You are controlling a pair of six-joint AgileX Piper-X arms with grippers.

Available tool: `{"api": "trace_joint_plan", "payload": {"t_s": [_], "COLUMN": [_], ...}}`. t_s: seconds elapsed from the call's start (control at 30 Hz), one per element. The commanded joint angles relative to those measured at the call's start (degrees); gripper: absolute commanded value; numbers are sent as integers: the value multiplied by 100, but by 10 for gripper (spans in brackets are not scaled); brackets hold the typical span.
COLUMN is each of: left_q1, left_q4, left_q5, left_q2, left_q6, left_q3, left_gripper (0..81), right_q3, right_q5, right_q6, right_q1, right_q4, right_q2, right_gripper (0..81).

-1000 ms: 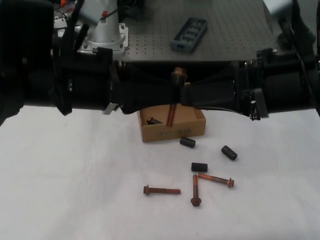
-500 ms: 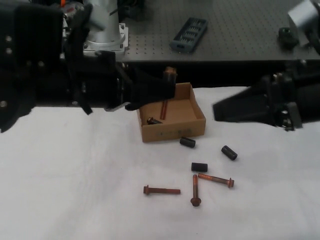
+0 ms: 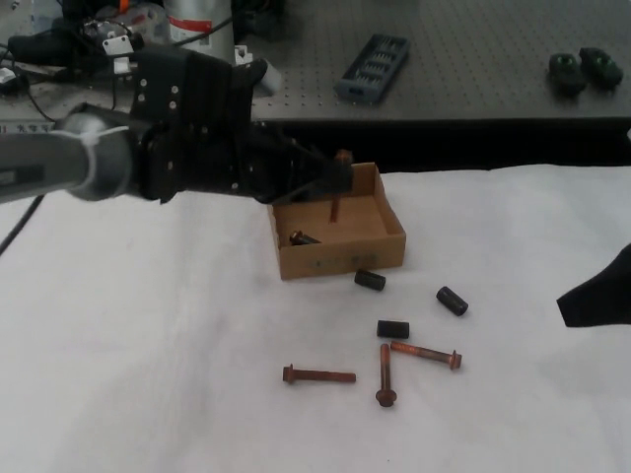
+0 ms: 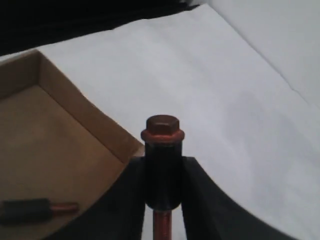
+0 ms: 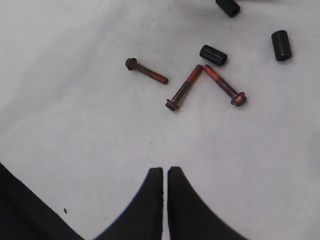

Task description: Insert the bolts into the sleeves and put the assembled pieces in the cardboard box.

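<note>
White-clothed desk [image 3: 148,394]: left end effector [image 4: 162,172] grips a sleeved bolt [image 4: 162,145] over the cardboard box [image 3: 340,258] by the far edge, drop-off step, next probably lower and release; right end effector [image 5: 165,175] pinched empty.

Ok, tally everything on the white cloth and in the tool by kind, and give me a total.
Brown cardboard box: 1
Loose copper-coloured metal bolts: 3
Loose black cylindrical sleeves: 3
Assembled bolt-in-sleeve pieces: 2, one in the box, one in the left tool
Total: 9
</note>
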Motion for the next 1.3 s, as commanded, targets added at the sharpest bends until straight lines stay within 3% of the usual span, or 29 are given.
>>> {"api": "trace_joint_plan", "payload": {"t_s": [0.0,0.33,0.67,0.73,0.97,1.27], "left_q1": [198,523,461,461,384,264], "left_q4": [67,988,1384,1384,1592,2307], "left_q5": [-76,-176,-176,-176,-165,-165], "left_q2": [661,2024,2340,2340,2340,2082], "left_q6": [54,54,295,295,-49,27], "left_q3": [-918,-2620,-2860,-2860,-2860,-2860], "left_gripper": [6,6,1,48,407,365], "right_q3": [-1,-1,-1,-1,-1,-1], "right_q5": [5,5,5,5,5,5], "right_q6": [-88,-88,-88,-88,-88,-88], "right_q1": [-39,-39,-39,-39,-39,-39], "right_q4": [82,-102,-280,-280,-280,-69], "right_q2": [-71,-71,-71,-71,-71,-71], "right_gripper": [27,27,27,27,27,27]}}
